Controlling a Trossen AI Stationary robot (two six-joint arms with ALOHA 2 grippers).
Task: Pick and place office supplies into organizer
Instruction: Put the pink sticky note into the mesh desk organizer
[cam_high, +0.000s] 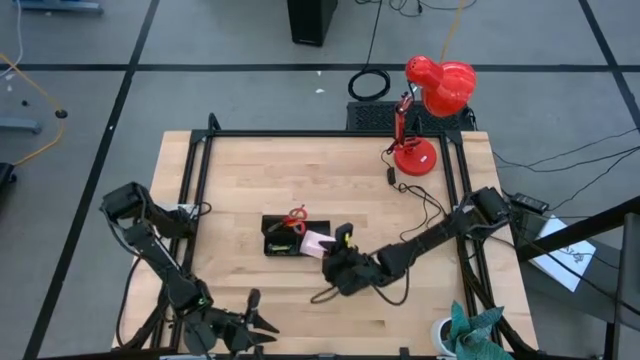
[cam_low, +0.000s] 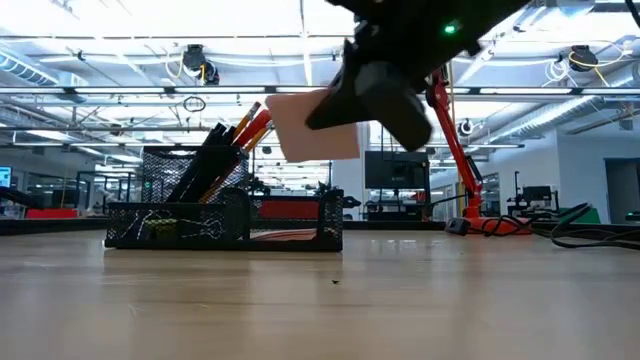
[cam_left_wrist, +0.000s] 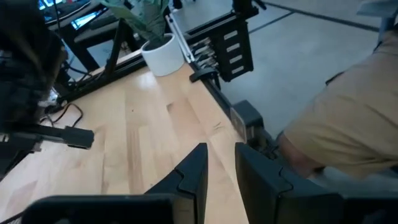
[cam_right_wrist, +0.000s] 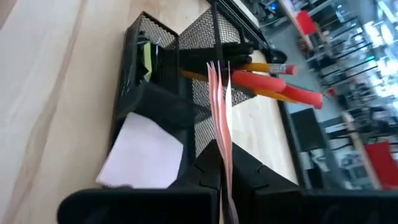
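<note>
Note pad (cam_high: 317, 241) right of organizer (cam_high: 282, 240); scissors (cam_high: 293, 219) in organizer.

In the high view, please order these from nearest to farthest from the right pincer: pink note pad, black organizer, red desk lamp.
1. Pink note pad: held in the right pincer.
2. Black organizer: just beyond the pad, toward the left arm.
3. Red desk lamp: far table corner.

organizer (cam_right_wrist: 205, 37): black wire mesh | table (cam_high: 330, 160): pale wood | note pad (cam_low: 312, 125): paper
</note>
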